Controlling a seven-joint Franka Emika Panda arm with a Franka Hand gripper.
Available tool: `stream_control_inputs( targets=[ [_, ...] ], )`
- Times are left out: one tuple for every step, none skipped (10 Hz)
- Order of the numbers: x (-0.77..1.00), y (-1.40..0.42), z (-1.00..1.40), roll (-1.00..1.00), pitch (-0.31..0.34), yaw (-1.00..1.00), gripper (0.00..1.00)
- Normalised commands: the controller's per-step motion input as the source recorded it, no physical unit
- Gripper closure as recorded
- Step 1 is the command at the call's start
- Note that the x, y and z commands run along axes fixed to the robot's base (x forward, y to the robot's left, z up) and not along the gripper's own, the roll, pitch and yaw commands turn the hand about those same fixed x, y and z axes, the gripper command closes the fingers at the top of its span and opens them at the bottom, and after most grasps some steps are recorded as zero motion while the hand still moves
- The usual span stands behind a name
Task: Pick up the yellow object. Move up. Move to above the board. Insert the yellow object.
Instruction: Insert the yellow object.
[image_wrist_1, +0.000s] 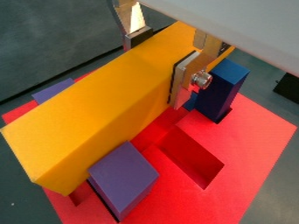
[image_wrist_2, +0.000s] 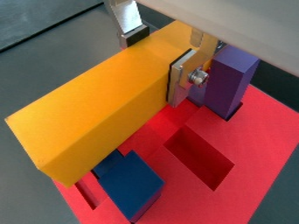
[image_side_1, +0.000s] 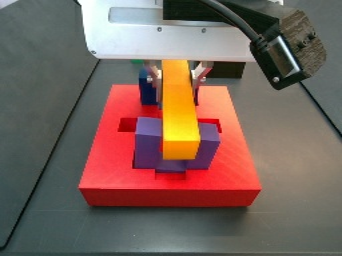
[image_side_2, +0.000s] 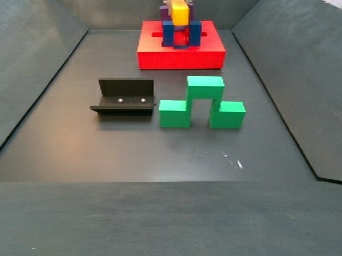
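Note:
My gripper (image_wrist_1: 158, 61) is shut on the middle of the yellow object (image_wrist_1: 100, 114), a long yellow-orange bar that lies level between its silver fingers (image_wrist_1: 184, 80). The grip also shows in the other wrist picture (image_wrist_2: 156, 59). The bar hangs low over the red board (image_wrist_1: 263, 166), between the upright blue block (image_wrist_1: 222, 87) and purple block (image_wrist_1: 122, 179). In a side view the bar (image_side_1: 178, 110) runs down the board's (image_side_1: 120, 180) middle line between the blocks, under my gripper (image_side_1: 177, 70). I cannot tell whether it touches the board.
An open rectangular slot (image_wrist_1: 193, 157) lies in the board beside the bar. On the dark floor in front of the board (image_side_2: 154, 58) stand green blocks (image_side_2: 201, 103) and the fixture (image_side_2: 124, 100). Dark walls ring the floor.

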Motion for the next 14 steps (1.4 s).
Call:
stream_control_inputs(
  targets=[
    [0.0, 0.0, -0.02, 0.02, 0.1, -0.14, 1.0],
    [0.0, 0.0, 0.0, 0.01, 0.103, -0.16, 1.0],
    [0.0, 0.0, -0.06, 0.0, 0.101, -0.14, 1.0],
    [0.0, 0.0, -0.1, 0.0, 0.11, -0.11, 1.0],
    [0.0, 0.06, -0.1, 0.0, 0.126, -0.03, 1.0],
    [0.0, 0.14, -0.05, 0.0, 0.114, 0.0, 1.0],
    [0.01, 0.09, -0.06, 0.0, 0.086, 0.06, 1.0],
    [0.02, 0.07, -0.13, 0.0, 0.07, 0.05, 1.0],
    [0.0, 0.06, -0.11, 0.0, 0.059, 0.04, 1.0],
    [0.0, 0.0, -0.07, 0.02, 0.071, 0.03, 1.0],
    [0.0, 0.0, -0.07, 0.0, 0.086, 0.09, 1.0],
    [0.0, 0.0, -0.03, 0.0, 0.073, 0.03, 1.0],
    [0.0, -0.04, 0.0, 0.0, 0.07, 0.01, 1.0],
    [0.0, -0.19, 0.0, 0.05, 0.083, 0.06, 1.0]
  ],
)
